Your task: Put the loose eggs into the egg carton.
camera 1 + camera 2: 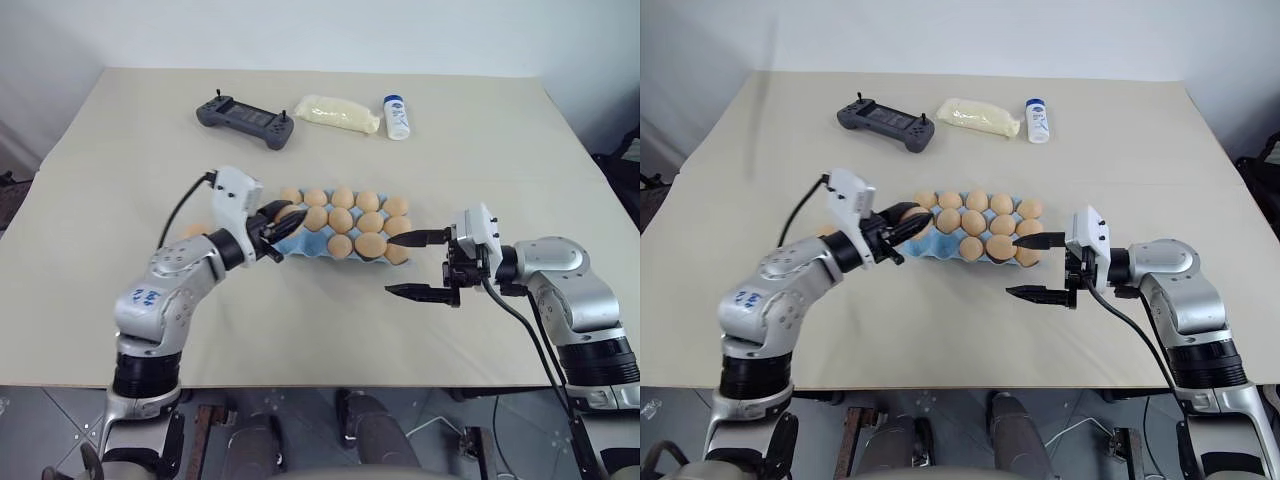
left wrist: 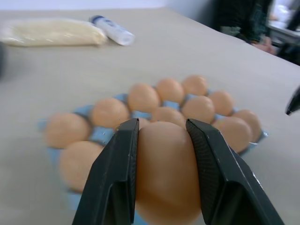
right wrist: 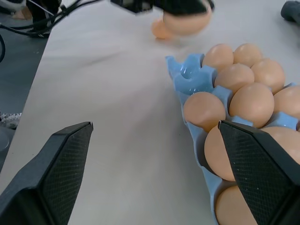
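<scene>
The light blue egg carton [image 1: 300, 243] lies mid-table, and most of its cups hold tan eggs. Bare blue cups [image 3: 192, 77] show at its left end. My left gripper [image 1: 283, 222] hovers over that end, shut on a tan egg [image 2: 166, 168] clamped between both fingers. One loose egg [image 1: 195, 231] rests on the table left of the carton, partly behind my left arm. My right gripper [image 1: 395, 265] stands open just off the carton's right front corner, with nothing between its fingers [image 3: 65, 159].
At the back of the table lie a dark gamepad [image 1: 245, 121], a pale yellow wrapped packet [image 1: 335, 113] and a small white bottle [image 1: 397, 117]. Bare tabletop stretches in front of the carton up to the near edge.
</scene>
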Controlling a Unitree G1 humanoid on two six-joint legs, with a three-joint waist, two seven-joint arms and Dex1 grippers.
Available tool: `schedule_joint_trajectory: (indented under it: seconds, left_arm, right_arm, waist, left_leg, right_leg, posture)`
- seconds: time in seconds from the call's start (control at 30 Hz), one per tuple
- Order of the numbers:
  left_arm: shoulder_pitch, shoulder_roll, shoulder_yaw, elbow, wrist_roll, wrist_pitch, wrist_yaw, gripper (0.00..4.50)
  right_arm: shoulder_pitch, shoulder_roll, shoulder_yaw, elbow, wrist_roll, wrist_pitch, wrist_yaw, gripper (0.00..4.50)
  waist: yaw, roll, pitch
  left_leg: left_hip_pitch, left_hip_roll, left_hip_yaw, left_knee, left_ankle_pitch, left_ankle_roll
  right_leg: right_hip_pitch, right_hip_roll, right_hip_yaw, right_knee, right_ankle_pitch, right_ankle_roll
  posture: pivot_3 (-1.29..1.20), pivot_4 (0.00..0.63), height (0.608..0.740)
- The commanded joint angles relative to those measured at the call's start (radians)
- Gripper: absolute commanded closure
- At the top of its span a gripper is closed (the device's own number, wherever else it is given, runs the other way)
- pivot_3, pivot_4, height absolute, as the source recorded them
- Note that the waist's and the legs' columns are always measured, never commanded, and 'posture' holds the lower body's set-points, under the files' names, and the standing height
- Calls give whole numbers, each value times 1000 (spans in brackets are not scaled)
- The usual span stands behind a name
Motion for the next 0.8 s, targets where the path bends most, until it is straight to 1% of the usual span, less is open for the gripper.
schedule_joint_trajectory:
  seconds: [0.03, 0.23, 0.3, 0.33, 0.5, 0.57, 0.67, 0.8]
  left_arm:
    - [-33, -12, -22, 58, 24, -74, -28, 3204]
    - [-55, -29, -57, 151, 45, -123, -62, 3204]
    - [-59, -30, -60, 156, 45, -127, -72, 2513]
    - [-60, -31, -63, 154, 44, -128, -79, 2320]
    - [-62, -36, -70, 153, 45, -124, -89, 613]
    - [-64, -37, -70, 155, 50, -123, -86, 15]
    - [-68, -26, -63, 146, 72, -129, -68, 15]
    - [-49, 23, 1, 74, 55, -102, -56, 15]
  right_arm:
    - [-4, 11, -55, -14, 40, -25, -3, 0]
    - [15, 13, -69, -40, 47, -7, -37, 0]
    - [23, 11, -69, -48, 46, -4, -46, 0]
    - [27, 10, -68, -51, 46, -3, -49, 0]
    - [35, 13, -63, -60, 44, -2, -65, 0]
    - [34, 14, -61, -60, 43, -2, -69, 0]
    - [31, 14, -58, -57, 41, -3, -72, 0]
    - [26, 13, -60, -57, 45, 0, -74, 0]
  waist:
    - [-2, 0, 0]
    - [0, 0, 0]
    - [1, 0, 0]
    - [1, 0, 0]
    - [0, 0, 0]
    - [1, 0, 0]
    - [1, 0, 0]
    - [-2, 0, 0]
  left_leg:
    - [0, 0, 0, 0, 0, 0]
    - [-1, 0, 0, 0, 0, 0]
    - [-1, 0, 0, 0, 0, 0]
    - [-1, 0, 0, 0, 0, 0]
    - [-1, 0, 0, 0, 0, 0]
    - [-1, 0, 0, 0, 0, 0]
    - [-1, 0, 0, 0, 0, 0]
    - [-1, 0, 0, 0, 0, 0]
  right_leg:
    - [0, 0, 0, 0, 0, 0]
    - [0, 0, 0, 0, 0, 0]
    - [0, 0, 0, 0, 0, 0]
    - [0, 0, 0, 0, 0, 0]
    - [0, 0, 0, 0, 0, 0]
    - [0, 0, 0, 0, 0, 0]
    - [0, 0, 0, 0, 0, 1]
    - [0, 0, 0, 0, 0, 1]
  posture:
    - [0, 150, 740]
    - [0, 150, 740]
    - [0, 150, 740]
    - [0, 150, 740]
    - [0, 150, 740]
    - [0, 150, 740]
    - [0, 150, 740]
    - [0, 150, 740]
